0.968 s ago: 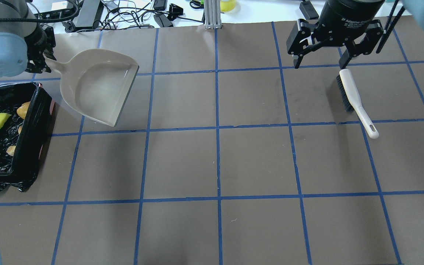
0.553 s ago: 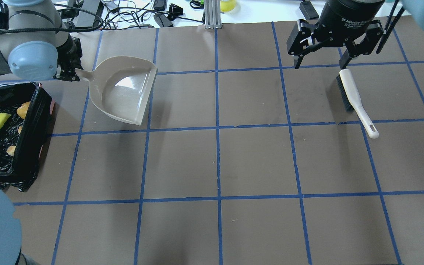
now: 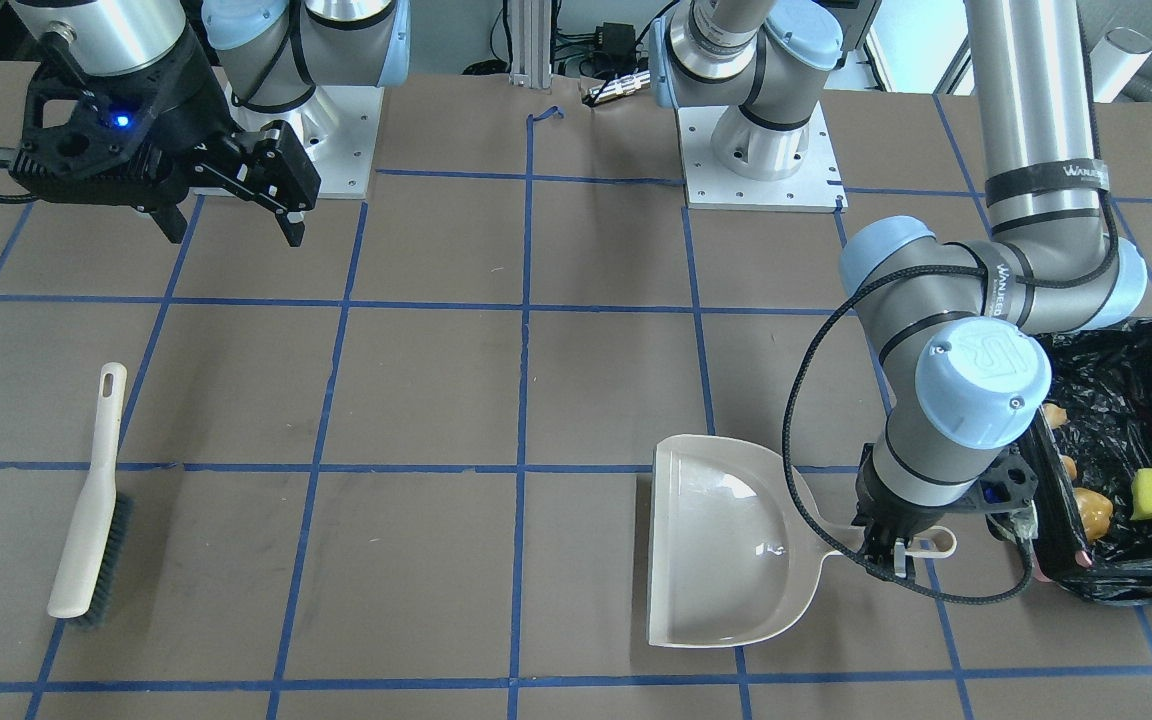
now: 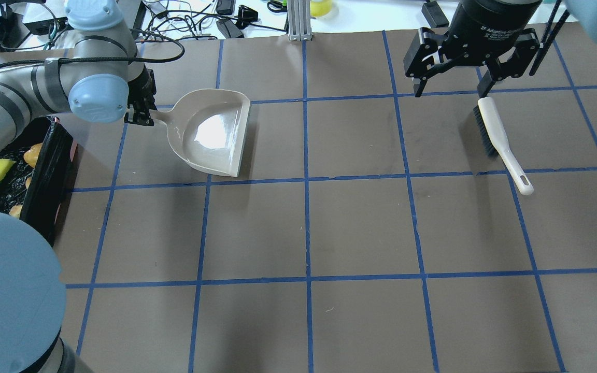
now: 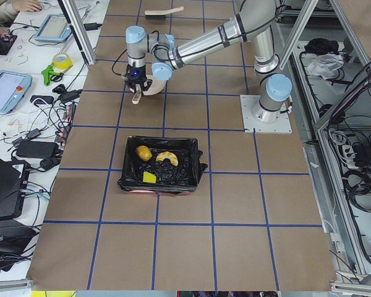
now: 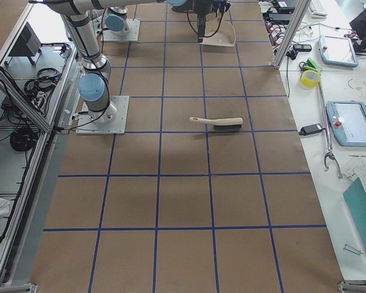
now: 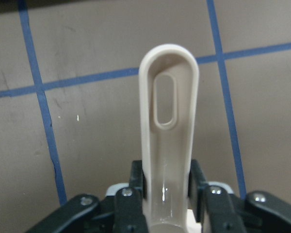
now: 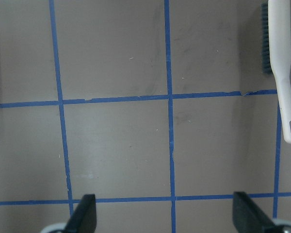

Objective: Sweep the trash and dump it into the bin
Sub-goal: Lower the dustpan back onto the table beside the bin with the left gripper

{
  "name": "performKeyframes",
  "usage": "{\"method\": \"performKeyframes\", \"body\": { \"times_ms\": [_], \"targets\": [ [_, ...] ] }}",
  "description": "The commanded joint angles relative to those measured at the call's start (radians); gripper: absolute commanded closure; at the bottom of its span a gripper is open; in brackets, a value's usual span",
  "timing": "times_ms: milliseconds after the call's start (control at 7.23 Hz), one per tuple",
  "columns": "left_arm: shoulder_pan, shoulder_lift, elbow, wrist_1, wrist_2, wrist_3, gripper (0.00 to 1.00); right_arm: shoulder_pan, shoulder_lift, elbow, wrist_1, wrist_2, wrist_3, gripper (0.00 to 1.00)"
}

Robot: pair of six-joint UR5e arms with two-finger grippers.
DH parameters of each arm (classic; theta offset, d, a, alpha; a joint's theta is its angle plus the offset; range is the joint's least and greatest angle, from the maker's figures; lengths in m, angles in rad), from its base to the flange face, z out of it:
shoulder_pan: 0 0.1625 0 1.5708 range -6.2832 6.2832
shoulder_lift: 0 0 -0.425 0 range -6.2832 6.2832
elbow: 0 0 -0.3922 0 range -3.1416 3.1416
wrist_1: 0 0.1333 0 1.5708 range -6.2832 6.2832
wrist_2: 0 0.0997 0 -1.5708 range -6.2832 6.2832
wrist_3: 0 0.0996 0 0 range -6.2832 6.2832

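Left tool [image 7: 167, 180] stayed clenched on the dustpan [image 4: 210, 134] handle and, over the last 1 s, carried the empty pan from beside the bin [image 4: 50, 166] out toward the tabletop [image 4: 360, 228] middle, levelling it. Right tool [image 4: 451, 85] hung released and empty, raised near the brush [image 4: 495, 134], which hadn't moved. All 3 trash pieces, lump [image 5: 143, 153], crescent [image 5: 167, 158] and yellow wedge [image 5: 149, 177], lay inside the bin, so the dump looked done; likely only parking the pan remained.

Silver arms [image 3: 1036, 120], pale-blue joint caps [image 3: 981, 388], black cables [image 3: 788, 410].
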Motion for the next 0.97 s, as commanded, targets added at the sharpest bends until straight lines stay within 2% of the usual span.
{"method": "performKeyframes", "body": {
  "times_ms": [0,829],
  "targets": [
    [-0.001,-0.035,0.019,0.046,0.003,0.094,1.0,0.0,0.0,0.0,0.0,-0.001,0.0,0.0],
    [0.004,-0.078,0.049,0.047,0.004,0.055,1.0,0.0,-0.002,0.0,0.002,-0.001,0.0,0.0]
  ]
}}
